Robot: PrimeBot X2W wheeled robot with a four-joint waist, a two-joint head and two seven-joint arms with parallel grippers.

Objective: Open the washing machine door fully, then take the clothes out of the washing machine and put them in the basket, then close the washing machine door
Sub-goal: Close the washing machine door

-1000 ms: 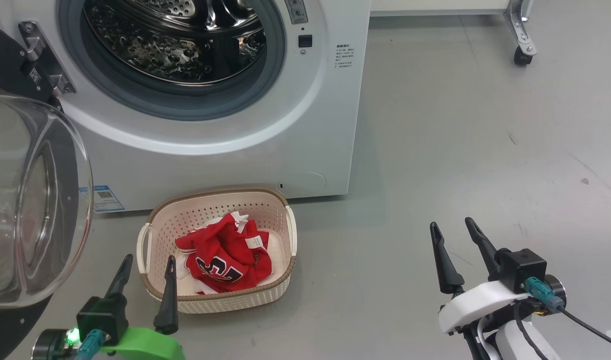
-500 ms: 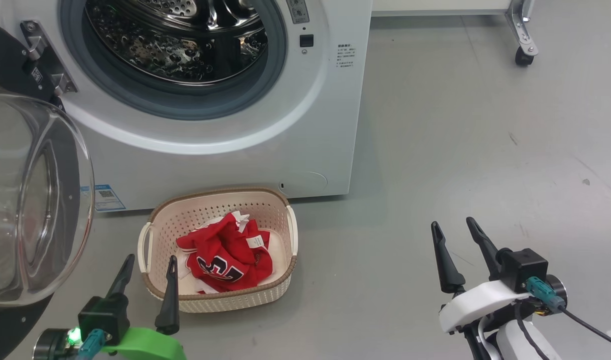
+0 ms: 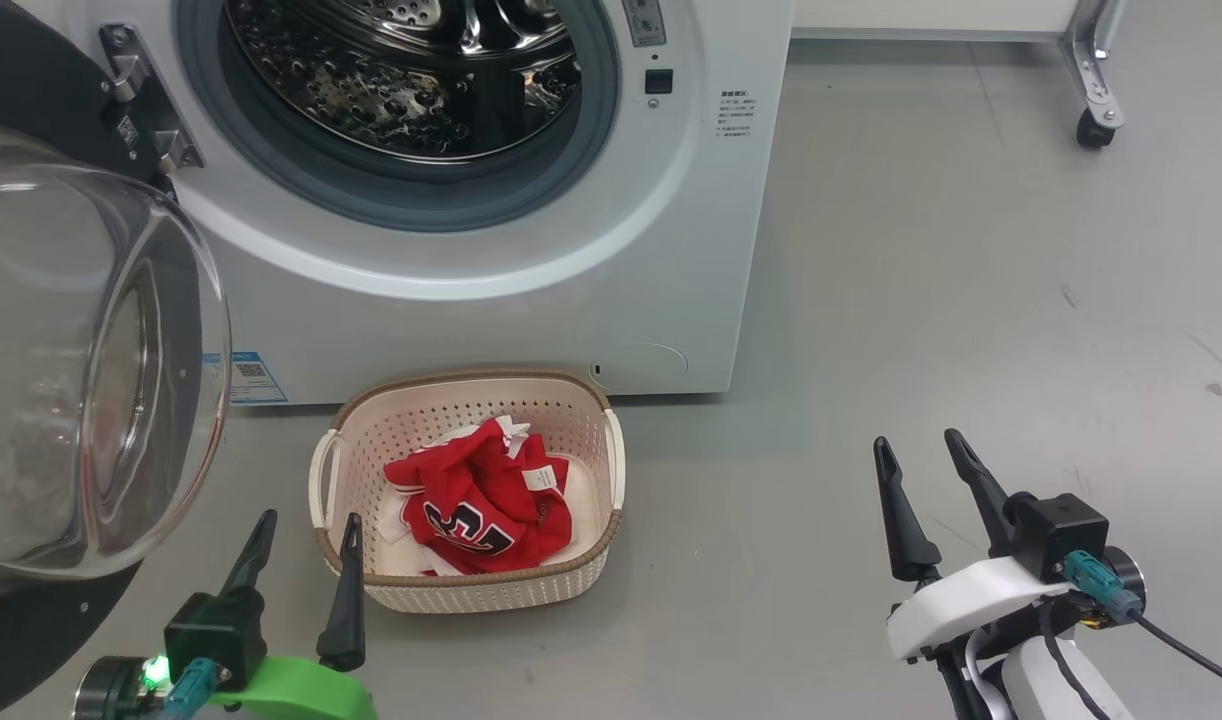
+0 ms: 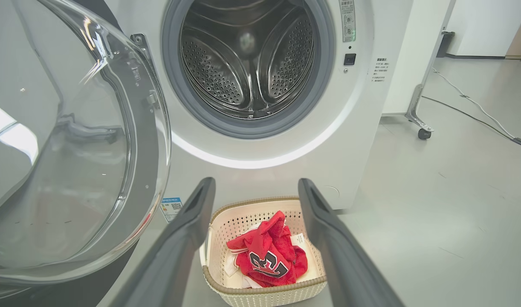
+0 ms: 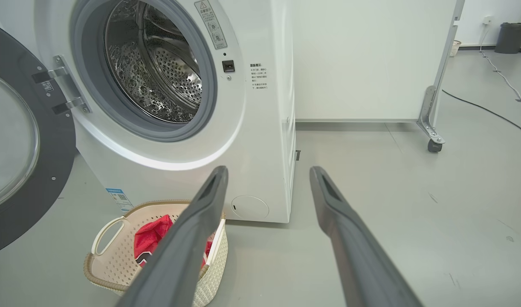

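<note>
The left gripper (image 3: 311,518) was held low at the lower left of the head view, its two dark fingers spread wide with nothing between them; its inner finger was seen just beside the near left corner of the basket (image 3: 491,595), and contact could not be told. The right gripper (image 3: 916,440) was likewise held wide open and empty, over bare grey floor (image 3: 921,300), well apart from the basket on its right side.

The cream perforated basket was set on the floor just in front of the washing machine (image 3: 471,330), below the round opening; the red clothes (image 3: 481,500) were piled crumpled inside it, with the jersey's dark white-edged numerals turned upward and a small white tag shown near the top of the heap.

The washing machine door (image 3: 31,110) was swung open to the left on its hinge, its clear glass bowl bulging out over the floor beside the left gripper; the grey gasket (image 3: 401,205) and perforated steel drum (image 3: 411,60) were left exposed. A blue label sticker (image 3: 241,378) was fixed low on the machine's front, near the door's lower edge; a castor wheel (image 3: 1093,135) on a metal leg was seen at the far right.
</note>
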